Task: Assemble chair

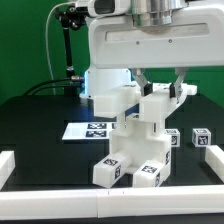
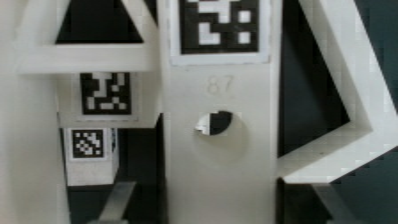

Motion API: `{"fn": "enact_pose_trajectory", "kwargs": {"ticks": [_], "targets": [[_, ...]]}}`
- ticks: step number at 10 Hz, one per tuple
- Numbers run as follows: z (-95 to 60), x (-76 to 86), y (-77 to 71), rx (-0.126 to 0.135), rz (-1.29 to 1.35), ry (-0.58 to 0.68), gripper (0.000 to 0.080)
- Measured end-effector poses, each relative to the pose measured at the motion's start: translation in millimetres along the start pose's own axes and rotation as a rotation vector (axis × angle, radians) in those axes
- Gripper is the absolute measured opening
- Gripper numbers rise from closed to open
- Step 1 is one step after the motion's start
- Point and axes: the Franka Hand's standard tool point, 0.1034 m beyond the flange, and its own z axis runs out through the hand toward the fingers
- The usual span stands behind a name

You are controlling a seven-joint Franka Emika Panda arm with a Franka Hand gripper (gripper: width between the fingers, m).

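The chair (image 1: 135, 145) is a partly joined stack of matte white blocks with black-and-white tags, standing mid-table. My gripper (image 1: 160, 88) hangs over its top, one finger on each side of a level white bar (image 1: 155, 103). In the wrist view this bar (image 2: 217, 90) fills the middle, with a tag near its far end and a dark round hole (image 2: 214, 122) halfway along. The gripper (image 2: 214, 198) is closed around the bar, and a grey finger (image 2: 121, 198) shows beside it. Other white chair parts with tags (image 2: 103, 92) lie behind.
The marker board (image 1: 88, 130) lies flat at the exterior view's left of the chair. Two small tagged white blocks (image 1: 200, 140) stand at the exterior view's right. Long white border rails (image 1: 110, 200) run along the front and both sides. The arm's white base (image 1: 110, 85) stands behind.
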Motion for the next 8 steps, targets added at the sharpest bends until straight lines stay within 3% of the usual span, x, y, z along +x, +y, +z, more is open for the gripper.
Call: {"fn": "enact_pose_trajectory", "kwargs": {"ticks": [8], "targets": [[1.2, -13.1, 10.7, 0.000, -0.013, -0.007, 0.0281]]}}
